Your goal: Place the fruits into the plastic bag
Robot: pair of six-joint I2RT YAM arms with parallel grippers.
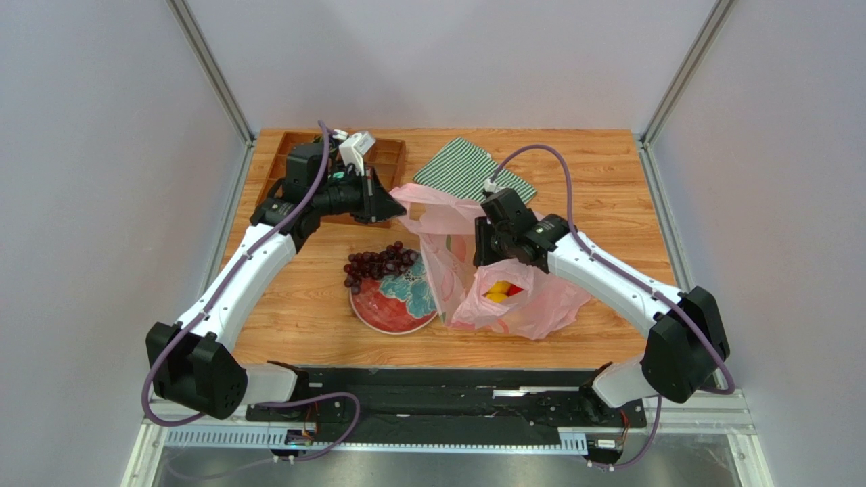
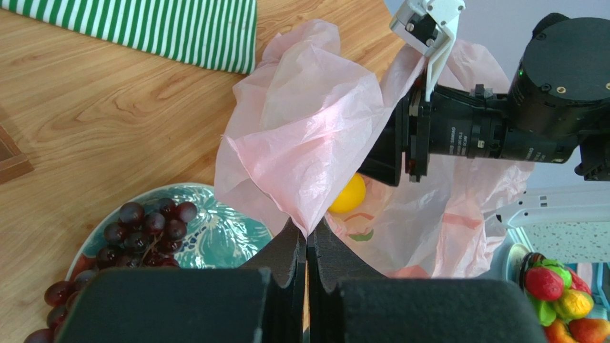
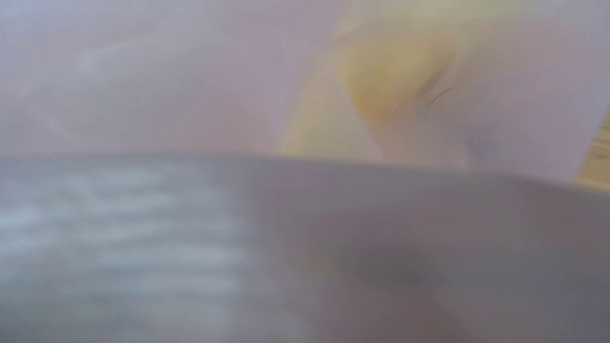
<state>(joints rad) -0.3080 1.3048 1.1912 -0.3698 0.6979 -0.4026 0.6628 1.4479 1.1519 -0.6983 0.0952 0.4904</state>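
The pink plastic bag [image 1: 513, 304] lies right of the red plate [image 1: 386, 312], its mouth lifted. My left gripper [image 1: 394, 208] is shut on the bag's upper edge; in the left wrist view the gripper [image 2: 309, 236] pinches a fold of the bag [image 2: 308, 136]. A dark grape bunch [image 1: 378, 264] lies on the plate's far rim and also shows in the left wrist view [image 2: 147, 229]. Yellow and red fruits [image 1: 498, 291] sit inside the bag; one yellow fruit [image 2: 349, 194] shows there. My right gripper [image 1: 486, 254] is at the bag's mouth, its fingers hidden. The right wrist view is blurred pink plastic with a yellow fruit [image 3: 394, 71] behind it.
A green-and-white striped cloth [image 1: 473, 170] lies behind the bag. A wooden tray [image 1: 384, 154] sits at the back left, behind my left gripper. Some colourful fruit shapes [image 2: 558, 296] show at the lower right edge of the left wrist view.
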